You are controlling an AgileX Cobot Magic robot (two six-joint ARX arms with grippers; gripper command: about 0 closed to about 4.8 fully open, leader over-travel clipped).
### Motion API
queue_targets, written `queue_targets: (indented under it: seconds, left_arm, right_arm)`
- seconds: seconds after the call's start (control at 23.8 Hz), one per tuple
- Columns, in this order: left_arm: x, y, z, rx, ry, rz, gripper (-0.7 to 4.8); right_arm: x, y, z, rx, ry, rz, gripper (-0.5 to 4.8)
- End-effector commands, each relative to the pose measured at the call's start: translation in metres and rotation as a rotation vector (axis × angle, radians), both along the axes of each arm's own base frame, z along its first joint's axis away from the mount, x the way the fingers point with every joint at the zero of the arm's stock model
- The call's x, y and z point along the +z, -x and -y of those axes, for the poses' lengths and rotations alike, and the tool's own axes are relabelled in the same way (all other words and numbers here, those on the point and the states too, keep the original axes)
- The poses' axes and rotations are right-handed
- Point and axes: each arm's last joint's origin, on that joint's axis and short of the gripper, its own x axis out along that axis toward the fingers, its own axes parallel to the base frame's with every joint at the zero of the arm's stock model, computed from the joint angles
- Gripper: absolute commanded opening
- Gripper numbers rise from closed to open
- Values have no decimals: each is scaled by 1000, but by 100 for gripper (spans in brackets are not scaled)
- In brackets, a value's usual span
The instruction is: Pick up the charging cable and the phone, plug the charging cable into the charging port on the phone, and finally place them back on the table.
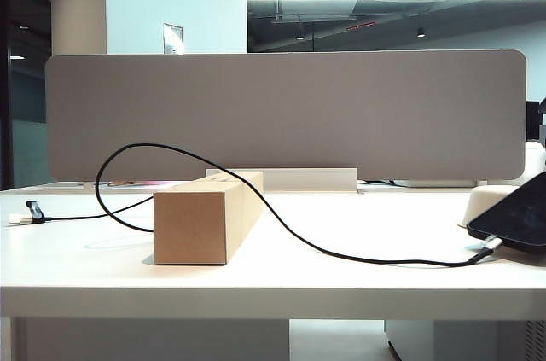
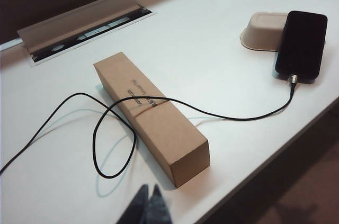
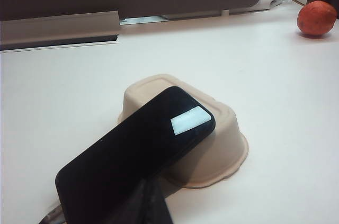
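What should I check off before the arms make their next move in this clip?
1. Thin black charging cable plugged into flat black phone: ok, silver plug meets its bottom edge.
2. Phone back on wide white table: ok, though its far end leans on an upturned beige tray.
3. Cable routing: not ok, draped over the brown cardboard box.
4. Left gripper shut, empty, above the table's near edge: ok.
5. Right gripper shut, empty, close over the phone: ok.

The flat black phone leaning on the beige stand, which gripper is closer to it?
Right. The right gripper, shut, hangs just by the phone; the left gripper, shut, is by the brown cardboard box, far off.
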Motion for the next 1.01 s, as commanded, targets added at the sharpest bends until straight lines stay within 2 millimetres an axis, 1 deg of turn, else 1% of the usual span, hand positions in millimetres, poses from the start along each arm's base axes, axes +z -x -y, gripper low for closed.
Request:
queue_targets:
  seconds: [0.04,0.21,0.34,0.38,0.55,0.59,0.76,0.88,1.01]
  left_arm:
    - [2,0,0,-4,-11,24,-6]
    - [4,-1,0,11,-10,55,-6]
    - [1,-5,1,60,-12,99,-6]
    - [-7,-8,2,78,-1,122,-6]
    - [-28,-14,5,100,50,155,-6]
    - [-37,-18,6,179,97,171,-6]
    - [-54,-24,5,320,125,181,-6]
    - [-57,-23,0,389,144,214,-6]
    - [-63,-25,-9,450,211,237,-6]
  right_arm:
    - [0,0,0,-1,-5,12,-5]
    - [0,0,0,-1,-5,11,-5]
    - [0,0,0,0,-5,12,-5]
    - [0,0,0,0,-5,11,-5]
    - [0,0,0,0,-5,12,-5]
    - [0,0,0,0,-5,12,-5]
    - [0,0,0,0,-5,12,-5]
    - [0,0,0,0,-5,12,-6]
    - [0,0,0,-1,-5,12,-5]
